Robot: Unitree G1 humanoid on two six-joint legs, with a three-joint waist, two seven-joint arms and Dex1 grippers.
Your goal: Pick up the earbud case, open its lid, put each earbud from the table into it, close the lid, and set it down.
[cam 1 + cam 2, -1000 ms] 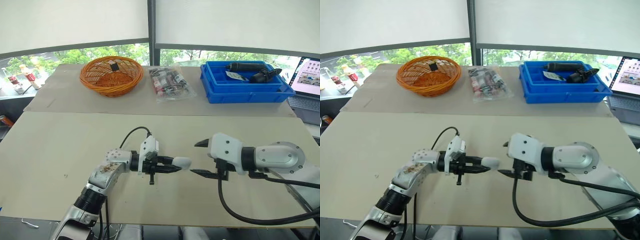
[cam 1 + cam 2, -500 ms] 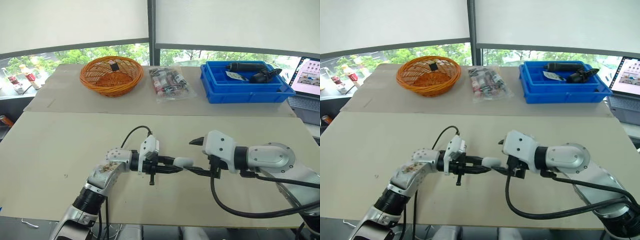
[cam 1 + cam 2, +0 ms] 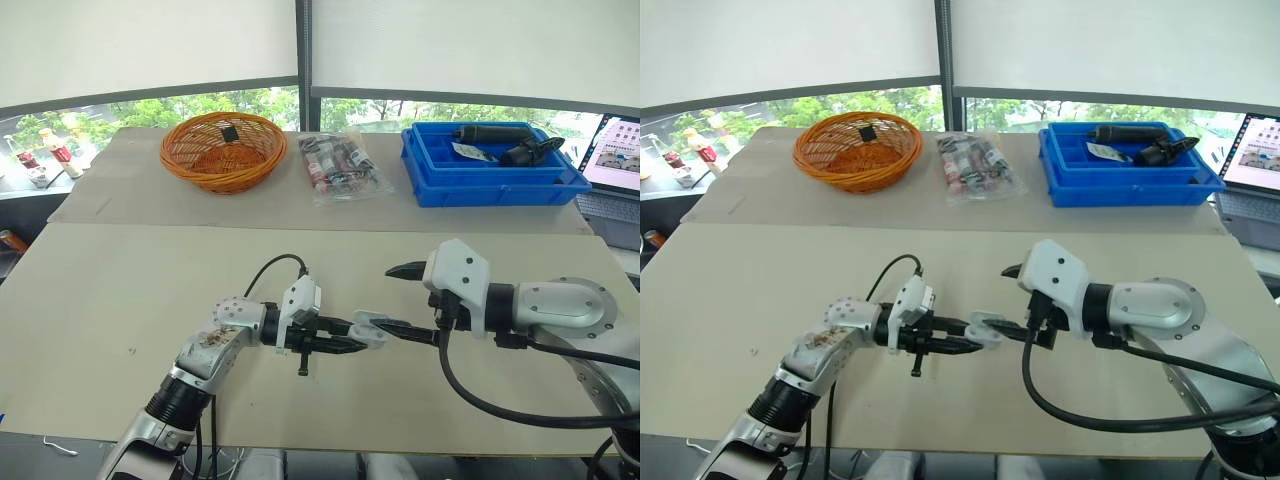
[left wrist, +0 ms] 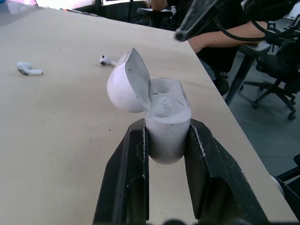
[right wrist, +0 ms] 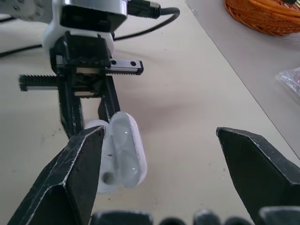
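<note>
My left gripper (image 3: 352, 336) is shut on the white earbud case (image 3: 368, 326), holding it by the body above the middle of the near table. The case's lid (image 4: 127, 83) stands hinged open, and the wells inside (image 4: 165, 93) look empty. My right gripper (image 3: 388, 297) is open and faces the left one, with its lower fingertip right at the lid and its upper finger higher up. The right wrist view has the case (image 5: 123, 150) just beside one finger (image 5: 79, 159). Two white earbuds (image 4: 29, 69) (image 4: 107, 60) lie on the table beyond the case.
On the far table stand an orange wicker basket (image 3: 222, 150), a clear bag of small items (image 3: 340, 165) and a blue bin (image 3: 490, 175) holding dark tools. A laptop (image 3: 615, 160) sits at the far right. The table's front edge runs just below both arms.
The case's lid was closed and now stands open. My right gripper has moved slightly up. My left gripper has stayed put.
</note>
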